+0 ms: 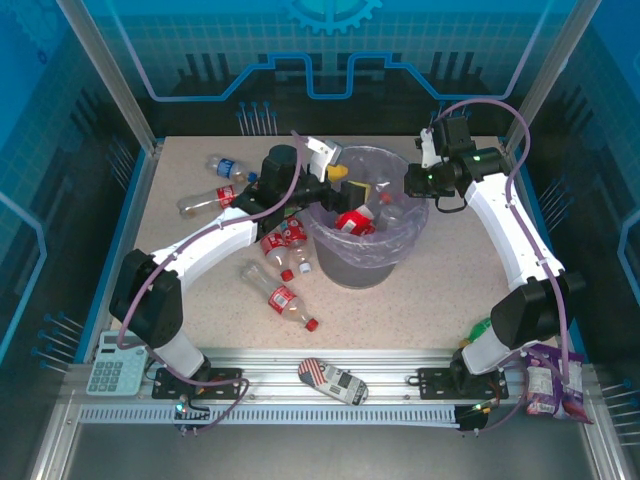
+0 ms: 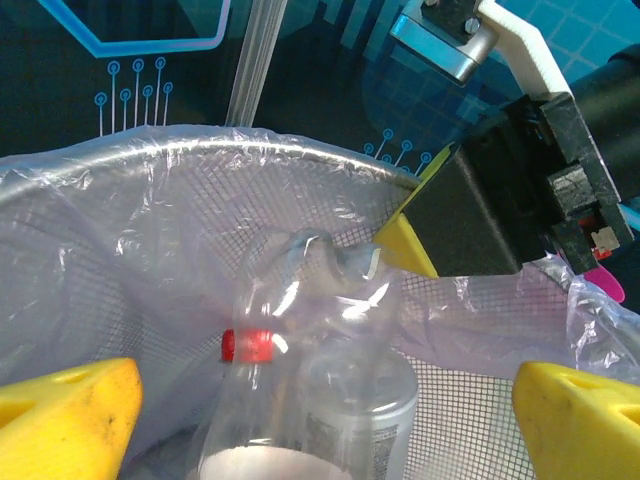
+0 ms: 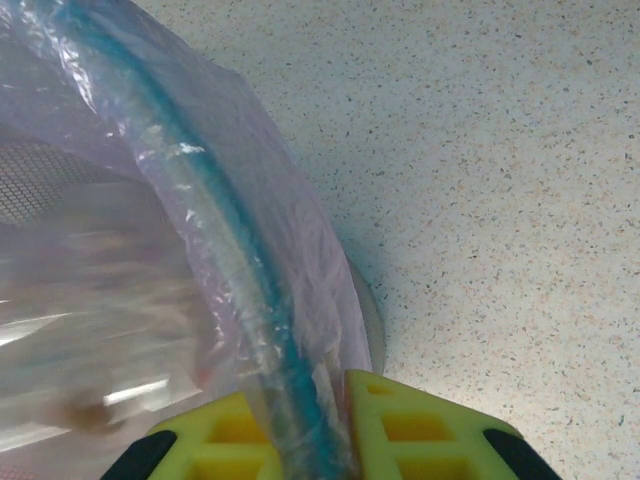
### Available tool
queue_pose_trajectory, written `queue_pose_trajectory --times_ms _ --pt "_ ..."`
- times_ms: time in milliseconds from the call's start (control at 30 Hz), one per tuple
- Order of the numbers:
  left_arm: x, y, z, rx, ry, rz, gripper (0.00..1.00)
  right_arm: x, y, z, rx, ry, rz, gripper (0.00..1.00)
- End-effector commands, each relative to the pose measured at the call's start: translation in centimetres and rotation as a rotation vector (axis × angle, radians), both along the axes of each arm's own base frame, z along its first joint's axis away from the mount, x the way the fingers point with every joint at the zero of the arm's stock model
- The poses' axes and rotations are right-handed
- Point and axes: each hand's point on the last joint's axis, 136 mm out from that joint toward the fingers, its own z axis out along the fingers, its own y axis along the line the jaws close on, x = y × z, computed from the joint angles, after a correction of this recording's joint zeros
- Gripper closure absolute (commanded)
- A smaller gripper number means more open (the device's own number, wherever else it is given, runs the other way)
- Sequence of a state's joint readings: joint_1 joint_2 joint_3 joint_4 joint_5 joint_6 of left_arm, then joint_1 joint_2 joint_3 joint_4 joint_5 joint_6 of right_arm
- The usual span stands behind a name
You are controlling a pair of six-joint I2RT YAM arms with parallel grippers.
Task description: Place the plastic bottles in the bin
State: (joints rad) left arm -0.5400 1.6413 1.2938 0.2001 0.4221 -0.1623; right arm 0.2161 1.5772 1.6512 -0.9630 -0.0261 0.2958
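Left of the bin, plastic bottles lay loose; over it the left gripper gaped wide, empty (several bottles already inside). At right, the right gripper pinched the rim: any tug might tip the bin.

- The wall of the bin is seen as fine dark metal mesh.
- The bag lining it is seen as thin, translucent lavender plastic film, crinkled and glossy.
- The plastic bottles are shown as clear, thin, dented plastic with bright glints, and glossy red labels are seen on those on the table.
- The table is surfaced in a matt, speckled, stone-like laminate.
- The fingers of the left gripper are moulded in yellow matt plastic, scuffed with dark marks.
- The fingers of the right gripper are made of the same yellow plastic, with recessed pockets.
- The rail at the near edge is made of brushed, ribbed metal.
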Motion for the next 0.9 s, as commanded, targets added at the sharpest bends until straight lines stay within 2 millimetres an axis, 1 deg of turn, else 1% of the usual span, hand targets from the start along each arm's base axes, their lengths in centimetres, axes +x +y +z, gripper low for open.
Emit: queue_pose_trajectory --times_ms 0,233,367,533,633,700,767,867 --pt "-0.6 -0.6 2.2 -0.038 -0.038 -0.033 0.03 -0.4 1.1 -0.3 0.007 0.019 0.035 0.83" --pt "-0.4 -0.6 2.7 -0.046 -0.038 -0.029 0.04 -0.4 1.1 -0.3 0.006 0.02 0.036 0.83" --pt "-0.5 -0.3 3.6 -0.053 -0.049 -0.017 0.05 -0.4 1.3 -0.1 0.017 0.015 0.041 0.83" --pt "-1.1 1.1 6.3 -0.044 -0.089 0.033 0.04 -0.3 1.4 0.1 0.023 0.01 0.041 0.83" --pt "-1.7 2.7 8.1 -0.032 -0.113 0.087 0.03 -0.3 1.4 0.1 0.023 0.01 0.043 0.83" --pt "-1.9 4.2 8.9 -0.016 -0.114 0.135 0.03 -0.3 1.4 0.0 0.023 0.012 0.043 0.83" --pt "-2.0 5.9 9.1 0.008 -0.104 0.185 0.03 -0.3 1.4 0.0 0.024 0.01 0.043 0.83" --pt "-1.5 9.2 8.4 0.051 -0.065 0.272 0.02 -0.3 1.4 0.0 0.024 0.01 0.044 0.83"
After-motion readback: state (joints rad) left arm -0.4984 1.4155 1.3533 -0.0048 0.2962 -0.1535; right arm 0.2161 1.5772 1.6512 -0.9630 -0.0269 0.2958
